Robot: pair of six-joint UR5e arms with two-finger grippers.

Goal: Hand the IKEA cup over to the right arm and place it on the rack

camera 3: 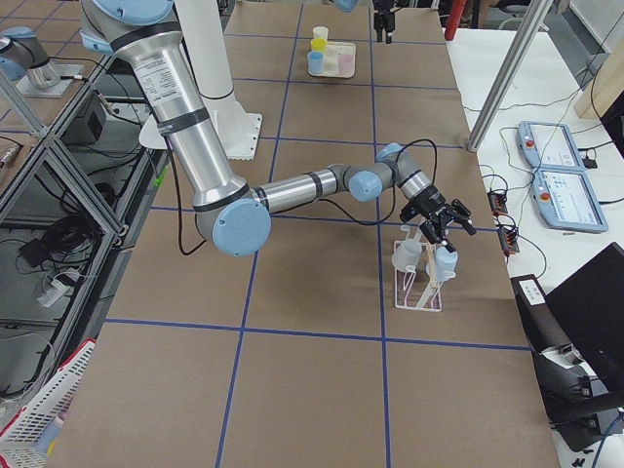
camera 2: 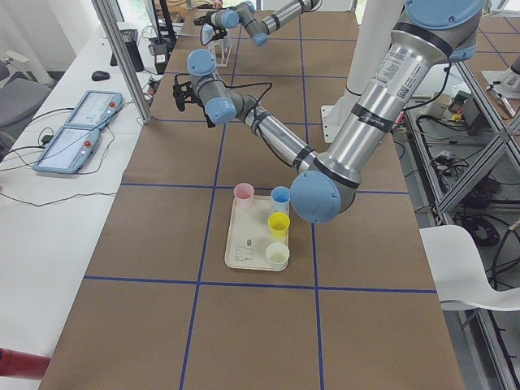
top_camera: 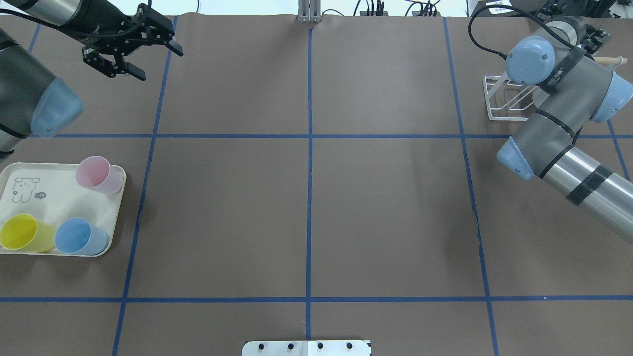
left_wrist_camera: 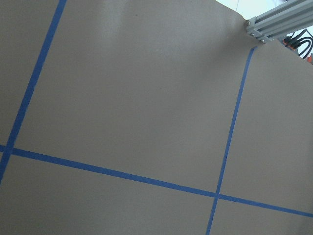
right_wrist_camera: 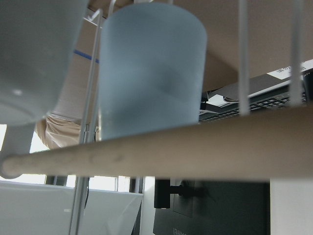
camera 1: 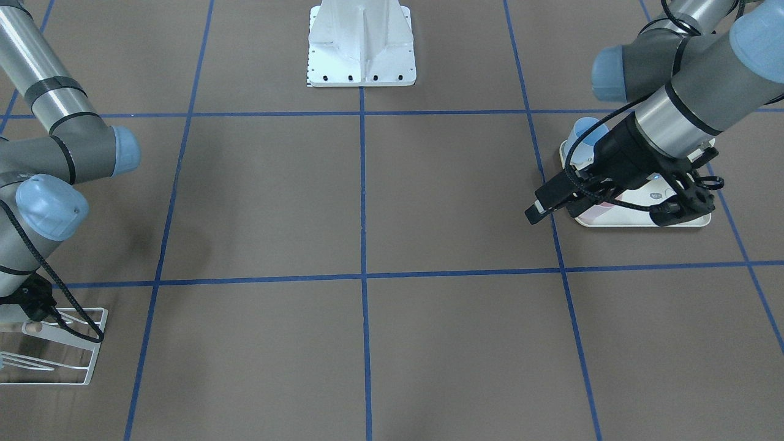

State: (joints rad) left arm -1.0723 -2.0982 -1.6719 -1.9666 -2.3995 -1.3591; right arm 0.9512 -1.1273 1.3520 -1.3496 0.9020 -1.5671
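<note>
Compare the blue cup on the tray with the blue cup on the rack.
The tray's blue cup stands mouth-up on the tray, beside a yellow cup; the rack's blue cup sits on the rack, beside a whitish cup. Both are pale blue tumblers.

Robotics lab: teach pendants [camera 2: 69,149], aluminium framing [camera 2: 123,57], taped table [top_camera: 385,207].

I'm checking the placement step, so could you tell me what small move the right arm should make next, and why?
Probably ease the right gripper straight back from the rack, once it is confirmed open. The pale blue cup already sits on the rack, and the wooden rod is very close, so a sideways move might knock either.
</note>
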